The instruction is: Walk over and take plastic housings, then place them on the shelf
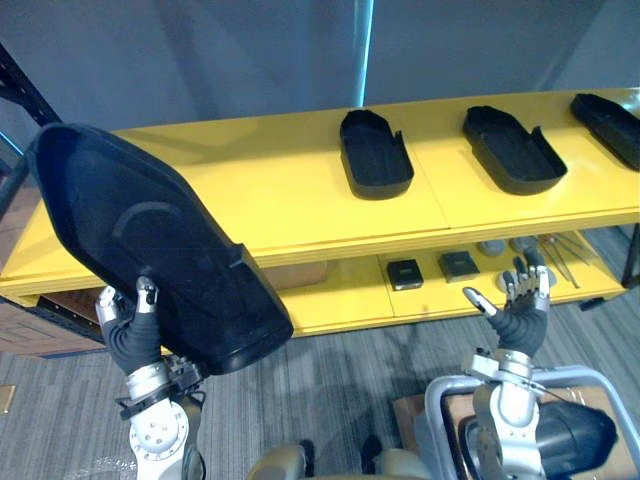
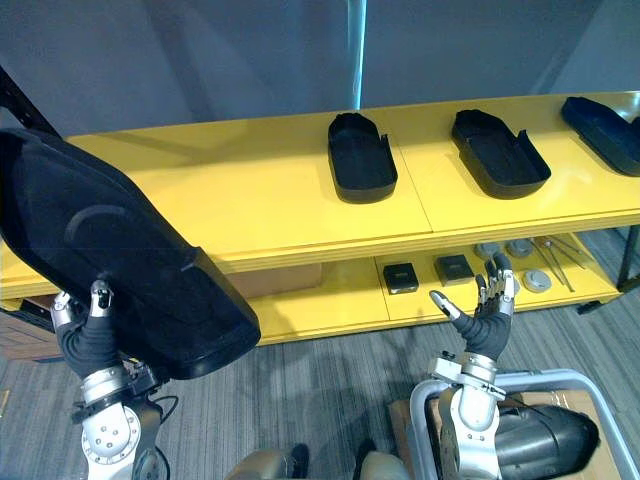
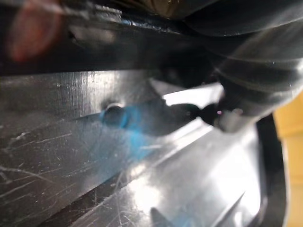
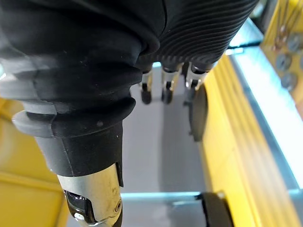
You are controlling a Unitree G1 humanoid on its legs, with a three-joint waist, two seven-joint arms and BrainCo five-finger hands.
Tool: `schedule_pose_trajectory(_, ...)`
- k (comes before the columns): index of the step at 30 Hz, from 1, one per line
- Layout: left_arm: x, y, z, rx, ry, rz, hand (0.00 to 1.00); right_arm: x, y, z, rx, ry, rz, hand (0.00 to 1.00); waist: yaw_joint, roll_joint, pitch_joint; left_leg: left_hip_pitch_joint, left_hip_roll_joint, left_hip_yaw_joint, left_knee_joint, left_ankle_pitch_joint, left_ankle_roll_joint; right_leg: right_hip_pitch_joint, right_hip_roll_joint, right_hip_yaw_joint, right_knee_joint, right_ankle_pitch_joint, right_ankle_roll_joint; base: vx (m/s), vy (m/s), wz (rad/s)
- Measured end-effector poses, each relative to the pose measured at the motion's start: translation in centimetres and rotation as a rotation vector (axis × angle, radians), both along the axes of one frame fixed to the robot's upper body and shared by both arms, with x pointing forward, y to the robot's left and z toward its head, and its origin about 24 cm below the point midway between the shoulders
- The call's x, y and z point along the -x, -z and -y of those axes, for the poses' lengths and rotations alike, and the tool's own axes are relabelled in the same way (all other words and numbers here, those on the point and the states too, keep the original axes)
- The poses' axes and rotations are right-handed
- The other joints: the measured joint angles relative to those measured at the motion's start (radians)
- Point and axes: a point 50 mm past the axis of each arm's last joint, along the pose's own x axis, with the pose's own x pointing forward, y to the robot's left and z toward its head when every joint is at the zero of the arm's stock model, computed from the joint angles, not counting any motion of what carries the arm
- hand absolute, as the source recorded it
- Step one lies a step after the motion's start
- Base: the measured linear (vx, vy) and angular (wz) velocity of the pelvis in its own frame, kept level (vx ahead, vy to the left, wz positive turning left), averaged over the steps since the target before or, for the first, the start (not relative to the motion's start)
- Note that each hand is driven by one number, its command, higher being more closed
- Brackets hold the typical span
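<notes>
Currently the black plastic housing is held tilted before the yellow shelf, its lower edge clamped by the left hand. It should be levelled and set down beside the nearest placed housing; the right hand is spread, empty.

Five plastic housings; two small black boxes; two robot hands.

Black housing held tilted; three housings lie open-up on the shelf.
</notes>
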Motion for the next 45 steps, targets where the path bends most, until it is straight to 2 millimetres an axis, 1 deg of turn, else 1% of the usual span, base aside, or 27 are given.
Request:
schedule_pose_trajectory(1,-0.2,-0.1,0.1,-0.005,0.014,0.003,1.0,0.1,0.0,0.2,0.003,0.02,0.0,0.0,-0.008,-0.001,0.002,-0.001,0.032,0.091,0.011,0.0,0.0,0.019,-0.005,-0.023,0.002,-0.005,-0.007,0.07,-0.015,0.67)
schedule_pose_trajectory(2,-0.3,0.0,0.2,-0.007,0.023,0.003,1.0,0.1,0.0,0.4,0.001,0.034,0.001,0.0,-0.009,-0.003,0.003,-0.002,0.046,0.118,0.016,-0.001,0.001,0.028,-0.011,-0.025,0.005,-0.007,-0.008,0.05,0.043,0.57)
schedule_pose_trajectory(3,-0.7,0.0,0.3,-0.011,0.039,0.005,1.0,0.2,-0.1,0.8,-0.004,0.062,0.005,0.0,-0.009,-0.016,0.011,-0.009,0.065,0.121,0.039,-0.004,0.004,0.039,-0.032,-0.025,0.021,-0.022,-0.004,0.04,0.092,0.36)
schedule_pose_trajectory(4,-0.8,0.0,0.3,-0.009,0.042,0.006,1.0,0.1,-0.4,1.0,-0.004,0.077,0.018,0.0,-0.01,-0.032,0.021,-0.024,0.089,0.111,0.076,-0.006,-0.001,0.046,-0.065,-0.024,0.041,-0.048,0.018,0.03,0.114,0.26)
schedule_pose_trajectory(6,-1.0,0.3,0.6,-0.002,0.053,-0.009,1.0,0.4,-0.6,1.6,0.004,0.099,0.024,0.0,-0.013,-0.038,0.026,-0.025,0.135,0.094,0.076,0.004,-0.017,0.05,-0.116,-0.014,0.074,-0.083,0.042,0.0,0.237,0.06)
schedule_pose_trajectory(8,-1.0,0.4,0.8,0.001,0.064,-0.01,1.0,0.5,-1.0,2.0,0.011,0.108,0.037,0.0,-0.022,-0.016,0.017,-0.016,0.183,0.078,0.034,0.016,-0.035,0.043,-0.158,0.016,0.118,-0.115,0.089,0.04,0.361,-0.05)
schedule_pose_trajectory(9,-1.0,0.4,0.9,0.005,0.063,-0.008,1.0,0.5,-1.4,2.3,0.027,0.106,0.051,0.0,-0.039,0.014,0.006,0.0,0.212,0.075,-0.033,0.069,-0.09,0.024,-0.178,0.035,0.161,-0.138,0.132,0.12,0.511,-0.21)
schedule_pose_trajectory(10,-1.2,0.7,0.8,0.01,0.06,-0.019,1.0,0.5,-1.2,2.1,0.016,0.103,0.045,0.0,-0.042,0.008,0.012,0.032,0.172,0.118,-0.03,0.079,-0.132,0.024,-0.221,0.079,0.184,-0.149,0.155,0.13,0.494,-0.26)
schedule_pose_trajectory(12,-1.2,0.7,0.5,0.006,0.049,-0.027,1.0,0.3,-1.2,1.7,0.013,0.082,0.048,0.0,-0.045,-0.014,0.024,0.017,0.138,0.141,0.045,0.059,-0.115,0.03,-0.253,0.129,0.157,-0.14,0.164,0.09,0.386,-0.33)
schedule_pose_trajectory(13,-1.4,0.7,0.5,0.004,0.05,-0.027,1.0,0.0,-1.4,1.6,0.006,0.083,0.062,0.0,-0.047,-0.024,0.035,-0.009,0.127,0.137,0.111,0.035,-0.093,0.03,-0.267,0.143,0.151,-0.128,0.185,0.05,0.291,-0.26)
schedule_pose_trajectory(14,-1.4,0.7,0.5,0.004,0.052,-0.03,1.0,-0.1,-1.6,1.5,0.001,0.085,0.071,0.0,-0.047,-0.027,0.037,-0.016,0.123,0.136,0.136,0.019,-0.088,0.031,-0.272,0.147,0.146,-0.122,0.197,0.02,0.241,-0.18)
schedule_pose_trajectory(16,-1.7,0.8,1.0,0.004,0.114,-0.036,1.0,-0.2,-1.7,1.7,-0.024,0.125,0.089,0.0,-0.061,-0.022,0.042,-0.021,0.115,0.128,0.194,-0.053,-0.088,0.065,-0.282,0.146,0.113,-0.109,0.222,0.03,0.235,-0.11)
schedule_pose_trajectory(18,-2.0,0.7,1.2,-0.012,0.148,-0.038,1.0,0.1,-1.4,1.7,-0.047,0.157,0.083,0.0,-0.064,-0.027,0.039,-0.02,0.104,0.13,0.2,-0.079,-0.086,0.066,-0.295,0.15,0.107,-0.109,0.222,0.03,0.213,-0.07)
schedule_pose_trajectory(19,-3.2,0.1,1.9,-0.049,0.229,-0.04,1.0,0.9,-0.4,1.6,-0.092,0.206,0.048,0.0,-0.066,-0.03,0.038,-0.02,0.087,0.14,0.193,-0.091,-0.074,0.06,-0.311,0.152,0.115,-0.088,0.186,0.04,0.184,-0.07)
schedule_pose_trajectory(20,-3.8,-0.3,2.2,-0.075,0.264,-0.041,1.0,1.3,0.1,1.5,-0.103,0.21,0.028,0.0,-0.067,-0.03,0.037,-0.017,0.088,0.146,0.18,-0.09,-0.073,0.045,-0.307,0.151,0.118,-0.07,0.165,0.03,0.153,-0.11)
schedule_pose_trajectory(21,-4.2,-0.6,2.3,-0.097,0.285,-0.04,1.0,1.4,0.3,1.3,-0.107,0.209,0.019,0.0,-0.072,-0.03,0.036,-0.019,0.092,0.148,0.168,-0.083,-0.071,0.033,-0.299,0.152,0.11,-0.051,0.165,0.02,0.076,-0.23)
schedule_pose_trajectory(27,-7.3,-2.3,4.1,-0.162,0.411,-0.064,1.0,1.5,0.3,0.8,-0.065,0.18,0.003,0.0,-0.113,-0.036,0.007,-0.016,0.155,0.22,0.033,-0.003,-0.102,0.022,-0.215,0.183,-0.132,0.157,0.188,0.05,-0.014,-0.41)
schedule_pose_trajectory(29,-7.7,-2.0,4.1,-0.132,0.398,-0.093,1.0,1.6,0.2,0.8,-0.043,0.149,0.005,0.0,-0.126,-0.036,0.006,0.036,0.166,0.254,-0.018,0.014,-0.113,0.027,-0.201,0.193,-0.139,0.17,0.189,0.05,-0.061,-0.51)
schedule_pose_trajectory(32,-7.9,-1.6,4.4,-0.058,0.397,-0.115,1.0,2.1,-0.4,1.1,0.003,0.124,0.013,0.0,-0.144,-0.02,-0.004,0.05,0.192,0.257,-0.027,0.017,-0.12,0.028,-0.173,0.197,-0.13,0.165,0.183,0.05,-0.08,-0.16)
schedule_pose_trajectory(35,-8.3,-0.5,4.0,0.0,0.366,-0.167,1.0,2.0,-0.4,1.6,0.05,0.09,-0.02,0.0,-0.144,-0.022,-0.001,0.046,0.212,0.248,0.065,0.009,-0.105,0.026,-0.172,0.194,-0.036,0.049,0.168,0.01,-0.099,-0.01)
schedule_pose_trajectory(36,-8.4,0.3,3.4,0.032,0.34,-0.202,1.0,2.1,-0.3,1.8,0.06,0.079,-0.037,0.0,-0.14,-0.022,0.0,0.028,0.227,0.238,0.149,-0.002,-0.085,0.035,-0.172,0.193,0.001,-0.012,0.176,-0.04,-0.156,0.04)
schedule_pose_trajectory(37,-8.5,1.0,2.9,0.067,0.306,-0.231,1.0,2.2,-0.4,2.1,0.082,0.071,-0.043,0.0,-0.144,0.002,0.014,0.013,0.25,0.206,0.216,-0.004,-0.071,0.049,-0.156,0.181,0.03,-0.045,0.186,-0.06,-0.162,0.09)
schedule_pose_trajectory(39,-8.6,1.8,2.5,0.112,0.28,-0.266,1.0,2.7,-0.3,2.8,0.106,0.078,-0.06,0.0,-0.145,0.014,0.016,0.015,0.252,0.191,0.222,0.016,-0.045,0.06,-0.149,0.174,0.046,-0.067,0.164,-0.06,-0.151,0.18)
schedule_pose_trajectory(40,-8.6,2.1,2.1,0.131,0.25,-0.284,1.0,2.8,-0.4,3.2,0.118,0.093,-0.059,0.0,-0.145,0.023,0.012,0.014,0.246,0.191,0.193,0.05,-0.046,0.06,-0.149,0.174,0.042,-0.07,0.155,-0.01,-0.136,0.16)
schedule_pose_trajectory(41,-8.7,2.0,2.0,0.134,0.24,-0.283,1.0,2.8,-0.5,3.4,0.12,0.099,-0.055,0.0,-0.146,0.026,0.012,0.013,0.243,0.191,0.186,0.059,-0.047,0.06,-0.149,0.174,0.039,-0.068,0.152,0.0,-0.109,0.08)
schedule_pose_trajectory(43,-9.1,1.3,1.7,0.139,0.214,-0.256,1.0,2.4,-1.0,3.7,0.136,0.096,-0.04,0.0,-0.138,0.035,0.009,0.049,0.193,0.162,0.029,0.052,-0.063,0.023,-0.149,0.19,0.052,-0.065,0.151,-0.03,-0.022,-0.14)
schedule_pose_trajectory(45,-9.7,0.3,1.3,0.127,0.189,-0.232,1.0,1.9,-1.4,3.4,0.135,0.082,-0.016,0.0,-0.136,0.029,0.011,0.073,0.181,0.163,-0.039,0.051,-0.088,-0.01,-0.146,0.212,0.071,-0.06,0.154,-0.03,0.039,-0.34)
